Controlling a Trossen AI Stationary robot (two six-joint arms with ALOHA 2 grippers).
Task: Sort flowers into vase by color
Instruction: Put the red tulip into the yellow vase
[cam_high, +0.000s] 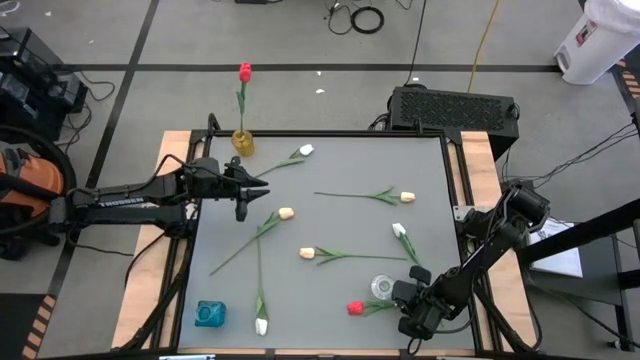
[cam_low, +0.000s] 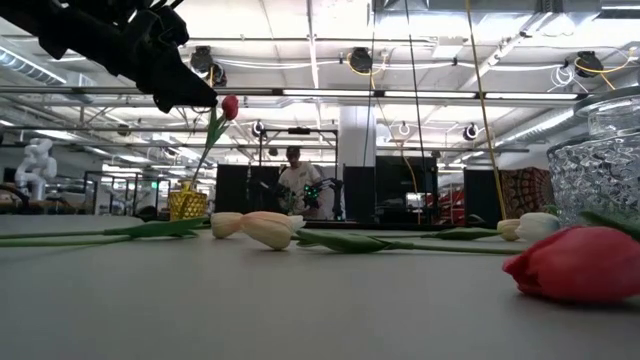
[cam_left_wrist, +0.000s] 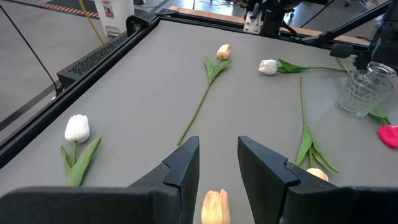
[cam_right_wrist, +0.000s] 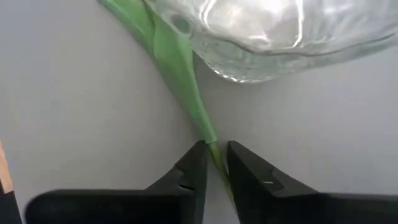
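At the lower right of the high view, we see the right gripper (cam_right_wrist: 214, 163) fingers pinching the stem of the red tulip (cam_high: 355, 308) beside the glass vase (cam_high: 382, 287). We judge the stem light and bendy, so holding mid-stem seems safest. The left gripper (cam_left_wrist: 217, 163) fingers stand apart, empty

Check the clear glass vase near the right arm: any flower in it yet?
Empty: the clear glass vase holds nothing; the red tulip lies beside it.

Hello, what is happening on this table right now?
A two-armed robot is sorting artificial tulips into vases by color. The right gripper is down at the near right, its fingers around the green stem of the red tulip lying beside the clear glass vase. The left gripper hovers open over the table. One red flower already stands in the yellow vase.
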